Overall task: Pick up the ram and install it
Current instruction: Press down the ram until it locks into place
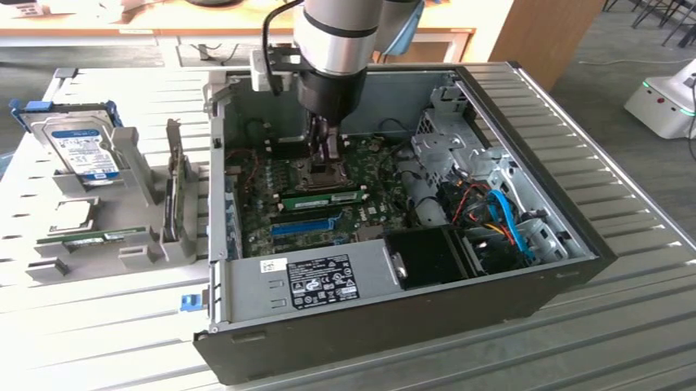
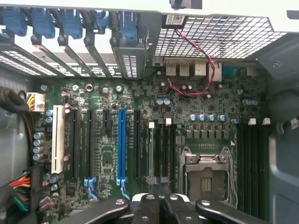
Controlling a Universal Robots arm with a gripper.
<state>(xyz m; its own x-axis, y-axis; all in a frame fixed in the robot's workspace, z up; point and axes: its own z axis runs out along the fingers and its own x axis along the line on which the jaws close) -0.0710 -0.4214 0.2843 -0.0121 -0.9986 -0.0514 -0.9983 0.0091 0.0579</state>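
A ram [image 1: 321, 198], a narrow green stick with dark chips and a pale label, stands on edge in a motherboard slot inside the open computer case [image 1: 566, 244]. In the wrist view the ram [image 2: 150, 149] shows as a thin green line in its slot. My gripper [image 1: 324, 165] hangs inside the case just above the board, close beside the stick. Its fingers [image 2: 148, 205] are pressed together, shut, with nothing visible between them, and their tips [image 2: 158, 183] sit near one end of the stick.
A second green stick [image 1: 103, 237] lies in a grey holder at the exterior view's left, near a hard drive [image 1: 81, 147] and an upright grey card [image 1: 174, 187]. A blue slot [image 2: 121, 144] and the CPU socket [image 2: 205, 172] flank the gripper. Cables [image 1: 495, 216] crowd the case's right side.
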